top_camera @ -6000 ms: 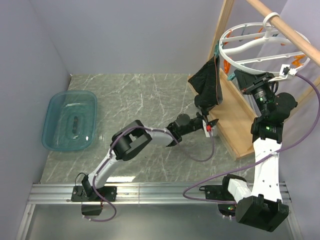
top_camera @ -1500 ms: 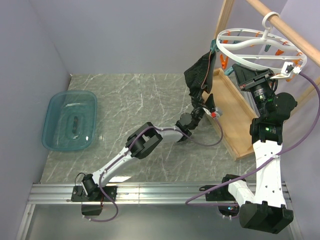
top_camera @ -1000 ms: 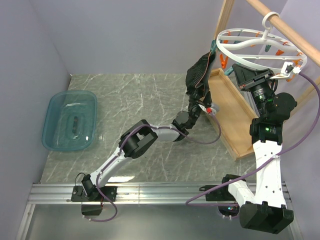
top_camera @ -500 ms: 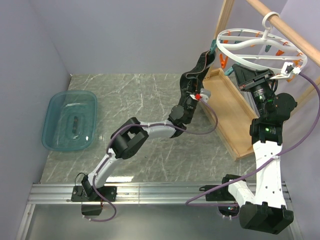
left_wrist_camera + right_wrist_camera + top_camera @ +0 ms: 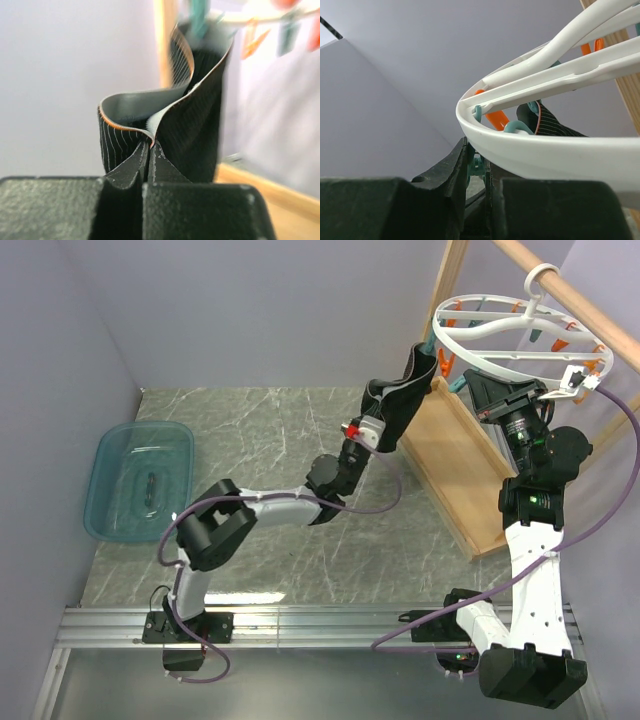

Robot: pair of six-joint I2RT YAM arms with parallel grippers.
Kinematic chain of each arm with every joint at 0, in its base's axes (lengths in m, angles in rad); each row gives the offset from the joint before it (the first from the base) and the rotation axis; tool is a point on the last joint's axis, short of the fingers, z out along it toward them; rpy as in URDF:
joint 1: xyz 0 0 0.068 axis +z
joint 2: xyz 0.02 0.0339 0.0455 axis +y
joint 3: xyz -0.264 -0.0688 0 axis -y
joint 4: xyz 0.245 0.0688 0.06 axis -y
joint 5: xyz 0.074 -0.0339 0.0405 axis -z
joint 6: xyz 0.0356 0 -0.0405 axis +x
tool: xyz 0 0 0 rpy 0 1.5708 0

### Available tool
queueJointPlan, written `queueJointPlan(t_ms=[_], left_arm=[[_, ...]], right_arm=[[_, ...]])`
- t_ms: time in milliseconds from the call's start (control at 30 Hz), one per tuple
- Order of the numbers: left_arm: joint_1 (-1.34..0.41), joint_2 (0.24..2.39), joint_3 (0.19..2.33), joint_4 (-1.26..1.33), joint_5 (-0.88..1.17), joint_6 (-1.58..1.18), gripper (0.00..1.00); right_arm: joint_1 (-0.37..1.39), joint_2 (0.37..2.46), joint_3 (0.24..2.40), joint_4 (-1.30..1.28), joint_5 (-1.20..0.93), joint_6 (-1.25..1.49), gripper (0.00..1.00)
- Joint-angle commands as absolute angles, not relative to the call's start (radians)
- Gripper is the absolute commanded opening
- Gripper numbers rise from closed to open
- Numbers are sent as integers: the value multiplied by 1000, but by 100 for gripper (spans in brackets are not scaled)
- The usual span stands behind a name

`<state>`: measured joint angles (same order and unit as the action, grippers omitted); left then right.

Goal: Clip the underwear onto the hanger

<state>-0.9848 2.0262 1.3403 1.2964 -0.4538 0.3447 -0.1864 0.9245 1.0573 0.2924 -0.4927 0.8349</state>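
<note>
Underwear (image 5: 190, 115): soft black pinstriped fabric, curled; hanger (image 5: 545, 150): smooth white ring.

Left grip on.
My left gripper (image 5: 379, 413) pinches the black fabric underwear (image 5: 406, 392) hanging from the white plastic ring hanger (image 5: 487, 327) at nine o'clock.

2 white arms (image 5: 530, 565) with black joints (image 5: 215, 530) trail purple cables (image 5: 375, 510).

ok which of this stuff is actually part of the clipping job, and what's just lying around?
Job:
- underwear, gripped by the shut left pincer
- hanger
- teal clothespin, between the right pincer fingers

Lying about:
- teal tub, small dark item inside
- wooden rack, only carries the hanger
</note>
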Motion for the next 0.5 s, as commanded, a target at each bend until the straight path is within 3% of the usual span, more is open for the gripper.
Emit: queueJointPlan(t_ms=[0,233,467], left_arm=[[-985,1884,1281,1364,-252,198,0],[-971,1832,1276,1293,-57,115,0],[-973,1870,1449,1126,-98,22,0]], right_arm=[[-158,911,1063,319,-572,819,0],[-156,913,1054,301,-586,789,0],[-155,911,1042,291,-604,750,0]])
